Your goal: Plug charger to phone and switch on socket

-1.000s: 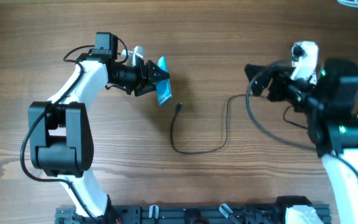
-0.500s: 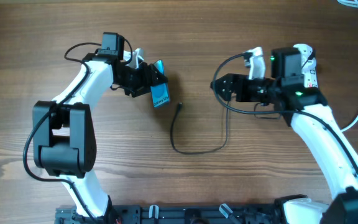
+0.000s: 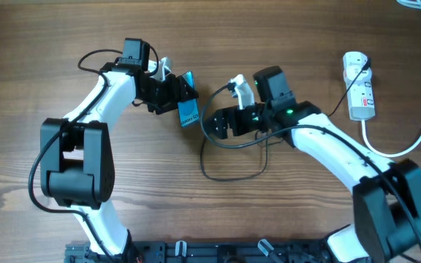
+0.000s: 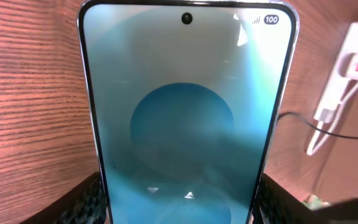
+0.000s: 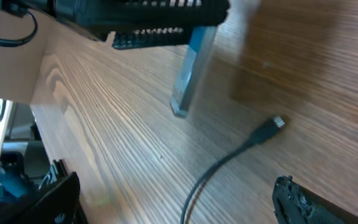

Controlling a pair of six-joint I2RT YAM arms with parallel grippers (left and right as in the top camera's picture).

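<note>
**Wood table, phone up, tip not yet in**

Grip: left gripper (image 3: 181, 98) has its jaws clamped low on the sides of the phone (image 3: 188, 111). The phone is held on edge, off the table (image 3: 305, 219), with its teal screen lit.

Other arm: right gripper (image 3: 214, 126) hangs just right of the phone, jaws wide apart and empty.

Charger (image 3: 229, 175): its tip (image 5: 277, 122) lies loose on the wood, just right of the phone and not touching it. The cable loops away below the phone, then runs to the socket (image 3: 359, 88) far to the phone's right. The far end appears to run into that strip. Whether the strip is switched on is too small to read.

Progress, my judgement: early to middle. The phone is lifted and presented, and the cable looks joined at the socket end. Left to do are taking the tip, seating it in the phone's port, and pressing the switch.

Surface: brown wood grain, matte, with long streaks running past the phone.

Room: beyond the phone, the right wrist view shows the table's edge and a blurred strip with red bits. I cannot tell what these are.
</note>
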